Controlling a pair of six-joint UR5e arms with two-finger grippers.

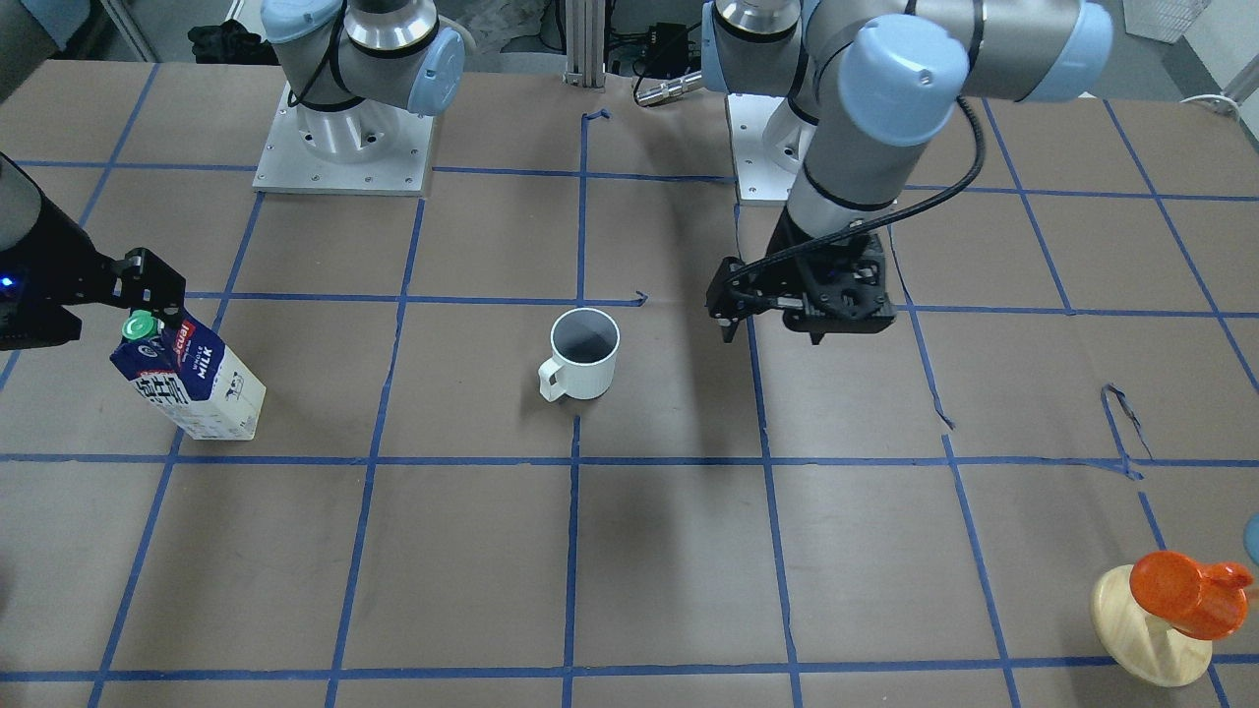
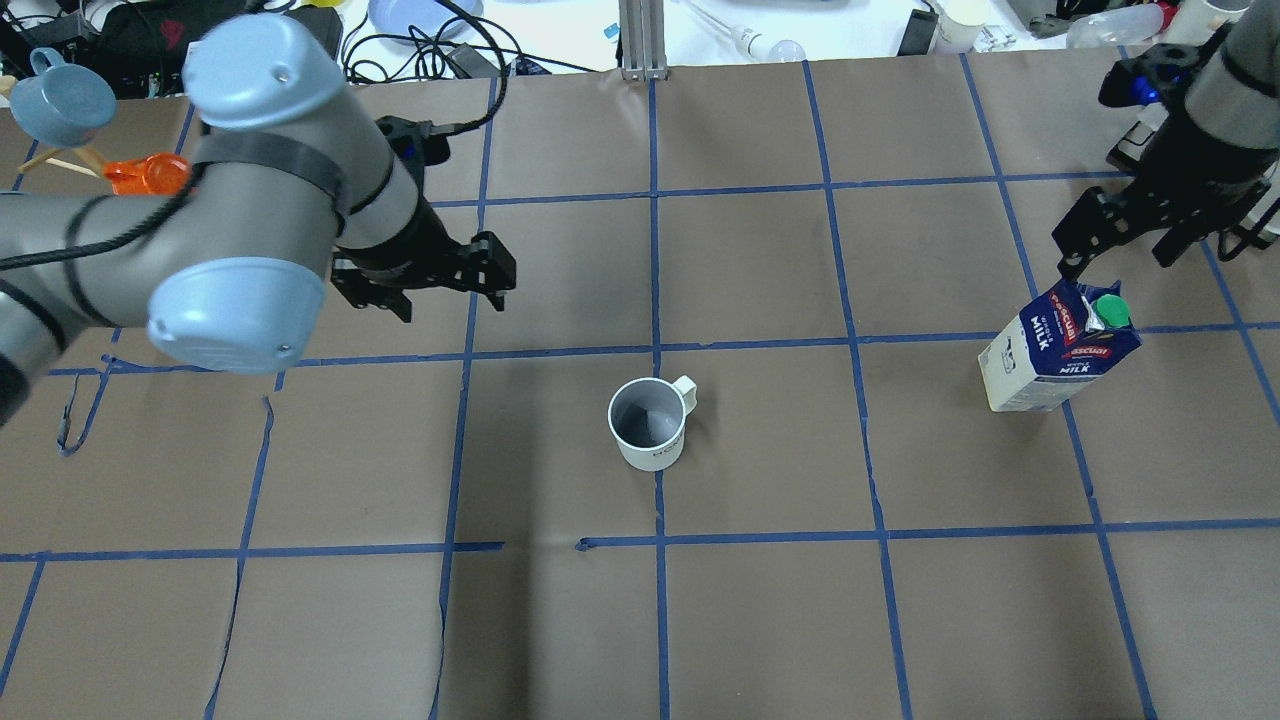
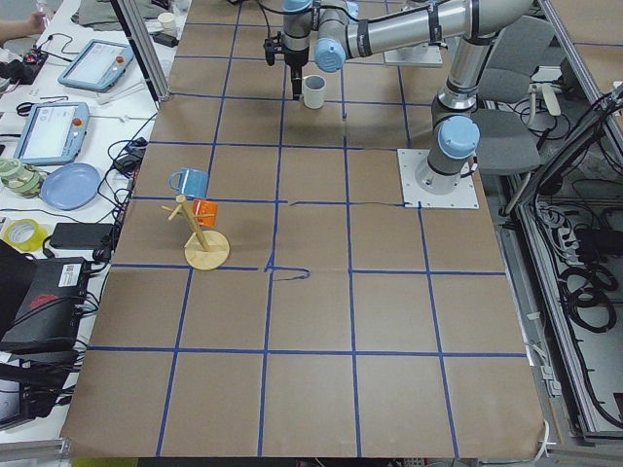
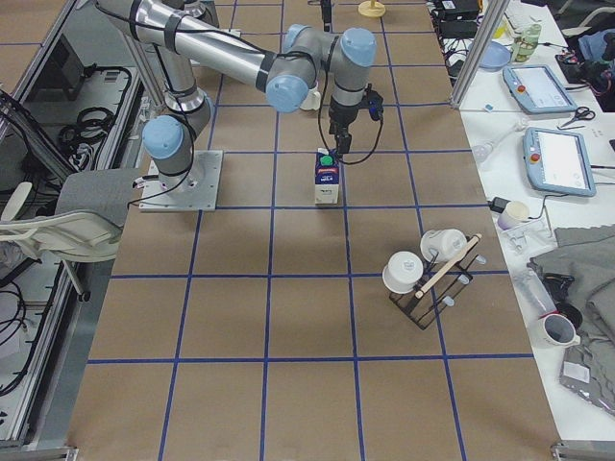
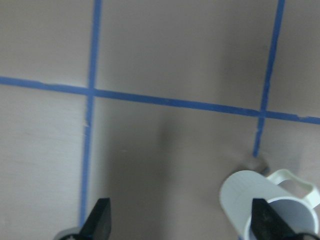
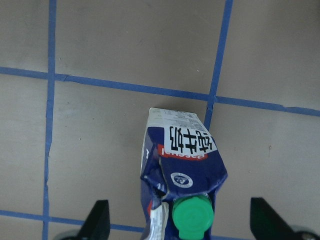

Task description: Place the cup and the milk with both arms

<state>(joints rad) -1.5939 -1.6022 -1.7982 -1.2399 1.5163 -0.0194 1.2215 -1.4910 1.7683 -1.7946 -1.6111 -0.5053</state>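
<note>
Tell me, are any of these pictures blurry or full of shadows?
Left wrist view: soft and smeary, the cup has no crisp edges, and a broad shadow darkens the paper. Right wrist view: sharp, the lettering on the milk reads clearly. Front-facing view: a faint shadow lies on the table.

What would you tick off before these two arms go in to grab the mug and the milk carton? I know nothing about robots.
1. Left gripper open: ok, its fingers are spread wide in its wrist view.
2. Right gripper open: ok, its fingers are spread wide too.
3. Cup upright on the table, not held: ok.
4. Milk standing on its base with the green cap on: ok.
5. Right gripper lined up over the milk: ok, the cap sits between the fingers in the wrist view.
6. Left gripper lined up with the cup: not ok, the cup sits off by one finger, not between both.
</note>
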